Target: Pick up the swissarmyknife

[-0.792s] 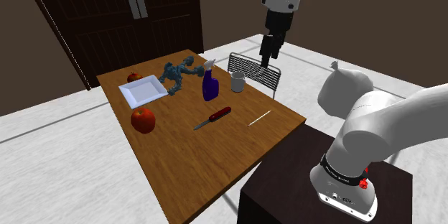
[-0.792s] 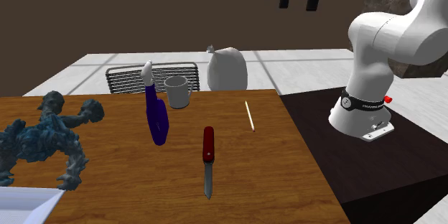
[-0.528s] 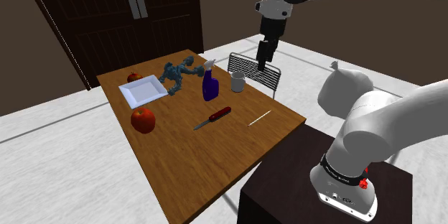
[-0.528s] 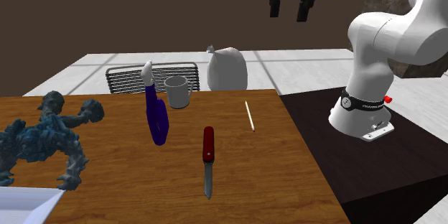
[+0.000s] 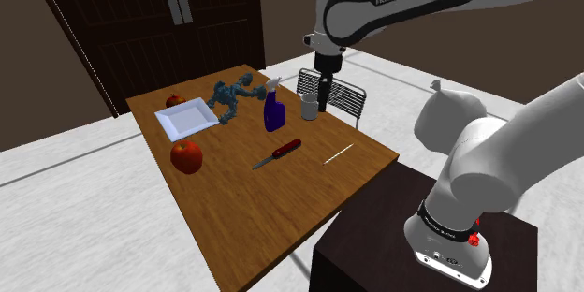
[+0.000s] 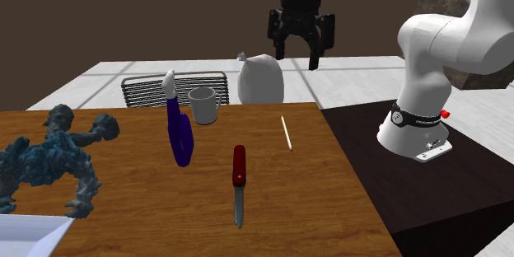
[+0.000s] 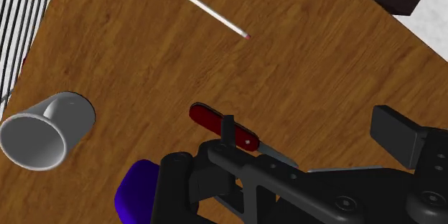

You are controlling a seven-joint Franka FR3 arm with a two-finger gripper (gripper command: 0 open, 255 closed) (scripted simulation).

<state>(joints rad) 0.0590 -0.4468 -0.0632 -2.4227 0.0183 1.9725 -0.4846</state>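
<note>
The swiss army knife (image 5: 281,153) has a red handle and a grey blade folded out. It lies flat near the middle of the wooden table (image 5: 253,215), between the blue spray bottle (image 5: 273,110) and the table's near edge. In the second exterior view the knife (image 6: 239,169) points toward the camera. My black gripper (image 6: 296,53) hangs open well above the table, over the far side by the white mug (image 5: 310,107), with nothing between its fingers. In the wrist view the knife's red handle (image 7: 215,124) shows just beyond the gripper (image 7: 309,118).
A thin pale stick (image 5: 339,153) lies beside the knife toward the stand. A red apple (image 5: 186,156), a white tray (image 5: 187,117), a small red fruit (image 5: 174,101) and a blue-grey figure (image 5: 232,92) occupy the far half. A wire chair (image 5: 337,94) stands behind the table.
The arm has swung toward the shoulder view's left and lowered the gripper, from high over the chair to well above the table, on the stand side of the mug. The fingers stayed open. Nothing on the table moved.
</note>
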